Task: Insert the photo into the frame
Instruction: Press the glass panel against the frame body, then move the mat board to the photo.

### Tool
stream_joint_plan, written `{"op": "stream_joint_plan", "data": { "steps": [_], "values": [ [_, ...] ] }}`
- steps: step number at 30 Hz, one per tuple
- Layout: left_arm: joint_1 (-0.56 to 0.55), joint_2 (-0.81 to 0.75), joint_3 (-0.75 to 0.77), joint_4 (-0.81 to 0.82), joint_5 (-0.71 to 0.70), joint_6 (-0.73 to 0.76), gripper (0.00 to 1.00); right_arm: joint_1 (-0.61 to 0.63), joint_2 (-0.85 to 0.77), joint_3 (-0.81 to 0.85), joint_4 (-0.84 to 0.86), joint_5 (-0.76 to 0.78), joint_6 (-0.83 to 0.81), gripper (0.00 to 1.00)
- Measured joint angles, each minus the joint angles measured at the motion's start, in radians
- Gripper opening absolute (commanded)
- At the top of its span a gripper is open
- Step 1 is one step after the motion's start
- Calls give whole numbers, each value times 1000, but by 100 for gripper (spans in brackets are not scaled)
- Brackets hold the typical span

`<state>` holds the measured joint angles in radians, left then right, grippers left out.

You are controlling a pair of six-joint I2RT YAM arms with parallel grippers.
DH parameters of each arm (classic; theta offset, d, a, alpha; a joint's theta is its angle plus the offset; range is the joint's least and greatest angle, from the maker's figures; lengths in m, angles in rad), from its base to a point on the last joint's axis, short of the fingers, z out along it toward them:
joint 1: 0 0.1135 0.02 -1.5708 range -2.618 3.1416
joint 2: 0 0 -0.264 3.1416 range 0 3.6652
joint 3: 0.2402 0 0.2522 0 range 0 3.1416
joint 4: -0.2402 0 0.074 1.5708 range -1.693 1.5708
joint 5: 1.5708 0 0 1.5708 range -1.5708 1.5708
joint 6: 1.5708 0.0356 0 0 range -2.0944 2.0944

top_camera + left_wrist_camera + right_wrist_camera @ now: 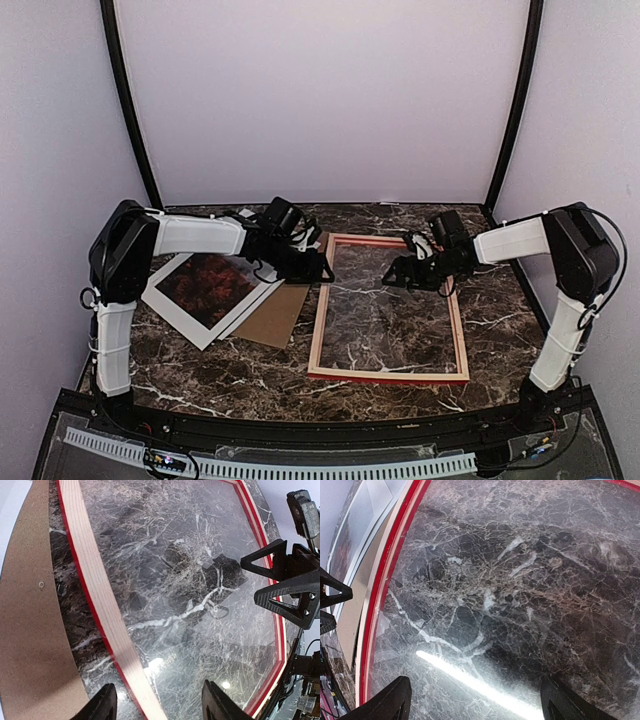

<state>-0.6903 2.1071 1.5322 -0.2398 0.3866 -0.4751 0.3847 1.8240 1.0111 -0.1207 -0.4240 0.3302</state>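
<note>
Overhead, the rectangular reddish-tree photo [207,285] lies outside the thin red-faced wooden frame [321,315], left of both jaws — left wrist: left gripper [159,689] gapes empty astride its left side — right wrist: right gripper [475,684] gapes empty above its middle; next, likely fetch the photo

The table [250,372] is surfaced in dark brown marble veined with white. The frame [390,375] is laid flat on it right of centre, pale wood face up, with red showing along its edges. Its opening is spanned by a clear pane [385,320], through which the marble is seen and on which glare is caught. Just left of the frame, the brown backing board [278,318] is laid flat, touching or nearly touching the left rail. The photo [210,285] is set at centre left, picture side up and turned askew, overlapping the board. A pale sheet [252,310] is glimpsed under its lower-right edge.
</note>
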Motion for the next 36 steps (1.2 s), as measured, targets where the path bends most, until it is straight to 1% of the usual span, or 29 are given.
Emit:
{"op": "stream_joint_plan", "data": {
  "steps": [4, 9, 11, 16, 19, 23, 29, 33, 36],
  "values": [
    [0, -13, -16, -5, -33, 24, 60, 0, -31, 0, -39, 29, 0, 95],
    [0, -77, -63, -26, -103, 64, 63, -2, -114, -6, -100, 95, -3, 98],
    [0, -111, -77, -34, -137, 81, 65, -8, -168, -18, -119, 133, -4, 98],
    [8, -203, -116, -58, -227, 124, 73, -43, -289, -51, -168, 269, -6, 99],
    [22, -255, -148, -67, -257, 148, 75, -58, -332, -63, -195, 343, -8, 99],
    [94, -317, -214, -75, -262, 166, 76, -57, -374, -86, -202, 370, -7, 99],
    [248, -387, -294, -95, -268, 184, 87, -55, -399, -98, -203, 417, -8, 98],
    [325, -421, -305, -118, -289, 196, 88, -54, -393, -98, -209, 471, -8, 98],
    [389, -429, -301, -132, -292, 203, 89, -53, -371, -98, -197, 473, -7, 97]
  ]
}}
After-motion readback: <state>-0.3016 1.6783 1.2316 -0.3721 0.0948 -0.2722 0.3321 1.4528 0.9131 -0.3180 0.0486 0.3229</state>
